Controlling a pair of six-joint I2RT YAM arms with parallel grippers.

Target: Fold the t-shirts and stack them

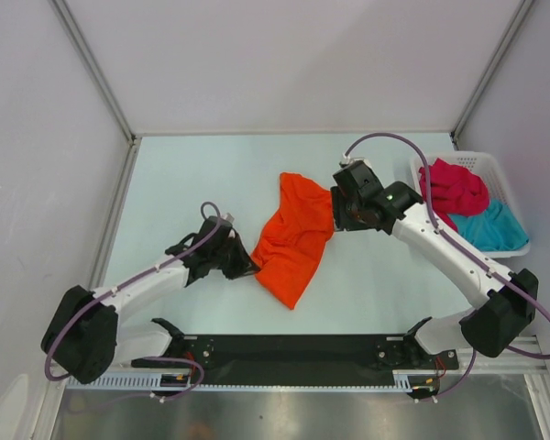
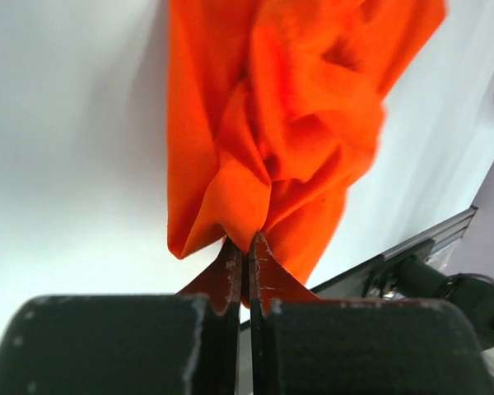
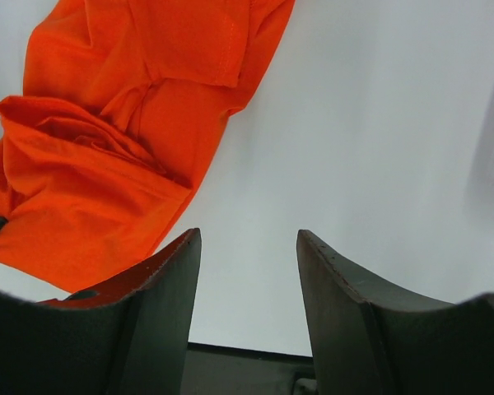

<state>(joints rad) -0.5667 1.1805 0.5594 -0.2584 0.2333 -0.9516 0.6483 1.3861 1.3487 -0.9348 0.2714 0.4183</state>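
The left pincer [image 2: 246, 247] is clamping the crumpled orange t-shirt [image 1: 293, 240], the right pincer [image 3: 248, 280] is gaping empty; the red t-shirt [image 1: 454, 188] and teal t-shirt [image 1: 492, 227] are waiting, seemingly unfolded, at three o'clock.

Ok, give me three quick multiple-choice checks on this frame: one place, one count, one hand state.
1. Where are the red t-shirt and the teal t-shirt? A) in the white basket B) stacked between the arms C) on the floor
2. How many t-shirts lie outside the basket? A) none B) one C) three
3. The left hand is: A) open B) shut on the orange t-shirt C) out of view
1 A, both are heaped there; 2 B, only the orange one lies on the table; 3 B, the left wrist view shows it pinching orange cloth.
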